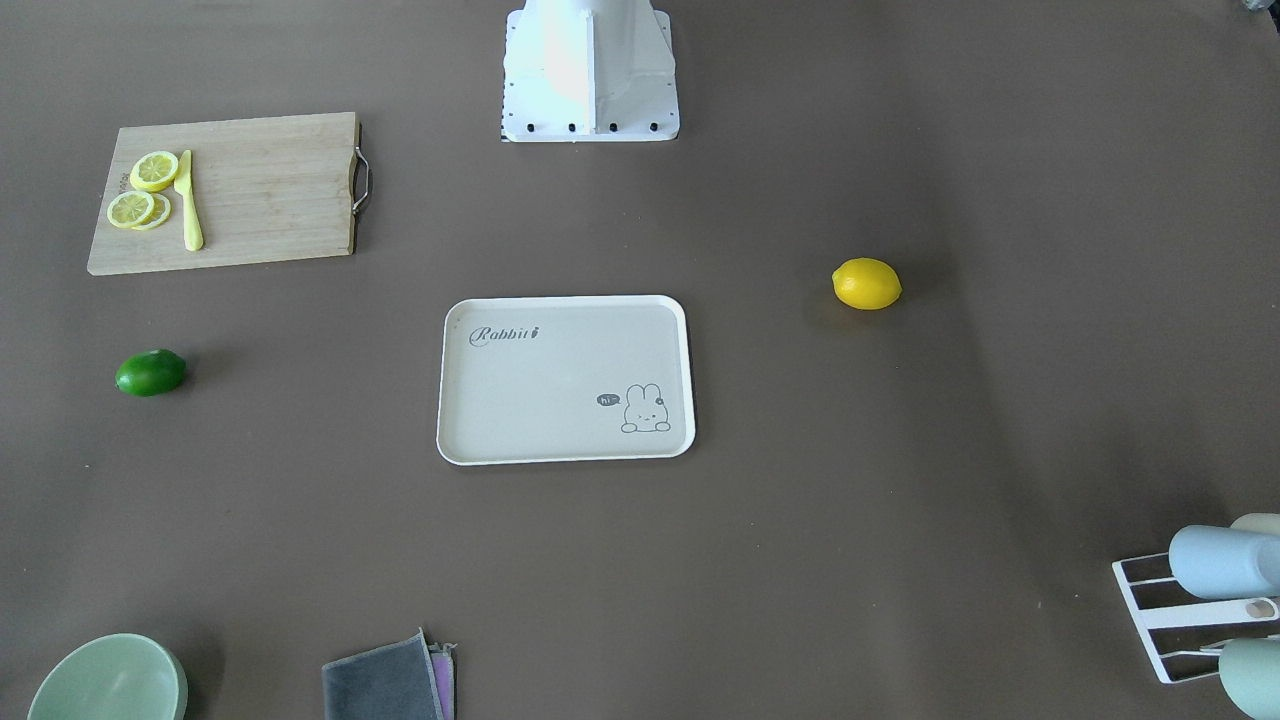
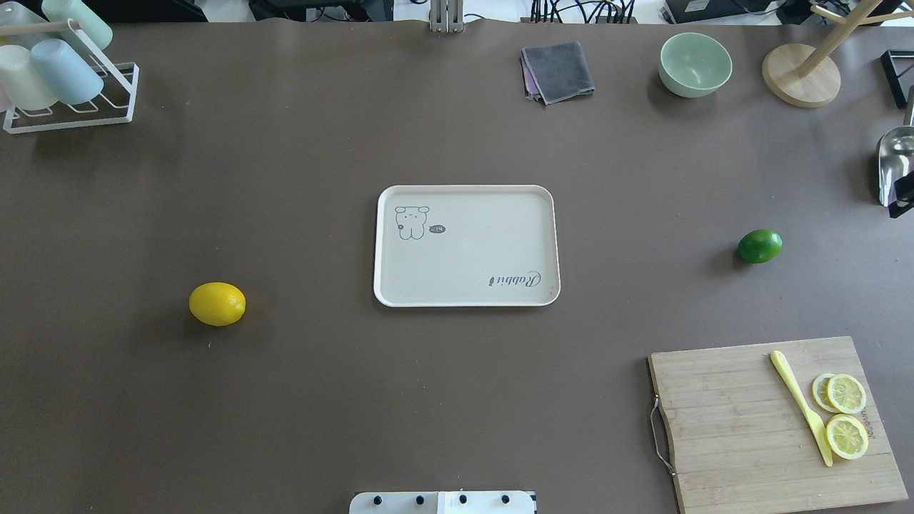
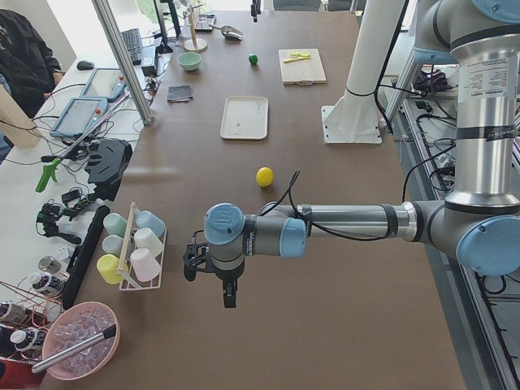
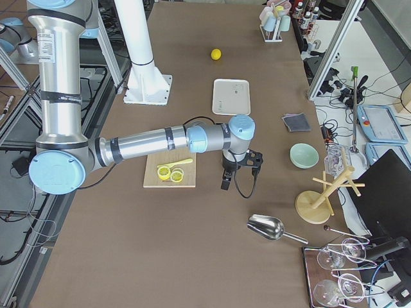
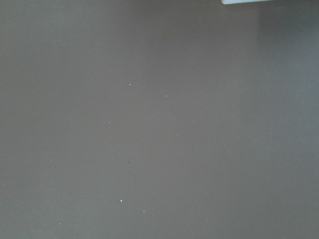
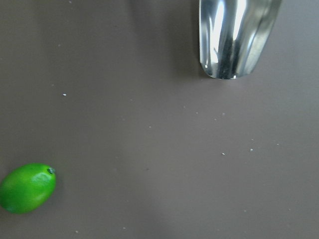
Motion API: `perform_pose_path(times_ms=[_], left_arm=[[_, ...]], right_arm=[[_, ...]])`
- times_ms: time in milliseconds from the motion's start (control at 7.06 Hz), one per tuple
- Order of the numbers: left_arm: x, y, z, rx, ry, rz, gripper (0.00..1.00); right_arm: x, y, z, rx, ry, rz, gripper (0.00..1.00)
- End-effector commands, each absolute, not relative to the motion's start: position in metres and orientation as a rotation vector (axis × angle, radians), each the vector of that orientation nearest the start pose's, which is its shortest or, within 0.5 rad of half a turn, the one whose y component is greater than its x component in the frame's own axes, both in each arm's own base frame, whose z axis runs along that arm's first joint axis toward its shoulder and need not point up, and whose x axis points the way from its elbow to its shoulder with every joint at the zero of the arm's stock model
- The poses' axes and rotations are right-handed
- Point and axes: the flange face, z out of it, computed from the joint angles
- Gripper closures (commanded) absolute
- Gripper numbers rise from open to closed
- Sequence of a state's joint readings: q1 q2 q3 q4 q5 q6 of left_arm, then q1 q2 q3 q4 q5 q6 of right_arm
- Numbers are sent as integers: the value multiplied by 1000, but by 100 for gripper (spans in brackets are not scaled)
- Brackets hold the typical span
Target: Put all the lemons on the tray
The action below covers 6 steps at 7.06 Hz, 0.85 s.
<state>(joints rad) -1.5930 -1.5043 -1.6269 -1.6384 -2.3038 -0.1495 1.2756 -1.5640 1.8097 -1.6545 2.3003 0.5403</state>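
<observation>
The bench (image 2: 285, 178) is plain dull brown. Mid-frame in the overhead view, the tray (image 2: 471, 250) is cream-white, printed with grey "Rabbit" script and a bunny outline. At frame left the yellow lemon (image 2: 217, 304) is glossy; at frame right the green lemon (image 2: 760, 246) is glossy. Lower right, the cutting board (image 2: 735, 421) shows pale wood grain.

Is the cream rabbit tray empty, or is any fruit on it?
Empty. The cream-white rectangular tray holds nothing; the glossy yellow lemon and green lemon lie on the table, apart from it.
</observation>
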Motion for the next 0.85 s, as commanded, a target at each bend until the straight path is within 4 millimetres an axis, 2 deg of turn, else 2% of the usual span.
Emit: perform_pose_path(times_ms=[0,283,425,567,709], left_arm=[[-70,-481,633,-16,783,-295,2],[-39,-491,622,-47,821,-318,2],[-6,-497,613,-58,834,-346,2],[25,-500,600,-50,860,-384,2],[47,-501,594,-60,876,-406,2]], right_arm=[[-150,-500,519,-174,-718,133,0],[-176,-503,514,-162,-678,111,0],[-188,-501,514,-168,-675,119,0],[-196,-503,521,-148,-680,118,0],[-205,-507,535,-136,-696,143,0]])
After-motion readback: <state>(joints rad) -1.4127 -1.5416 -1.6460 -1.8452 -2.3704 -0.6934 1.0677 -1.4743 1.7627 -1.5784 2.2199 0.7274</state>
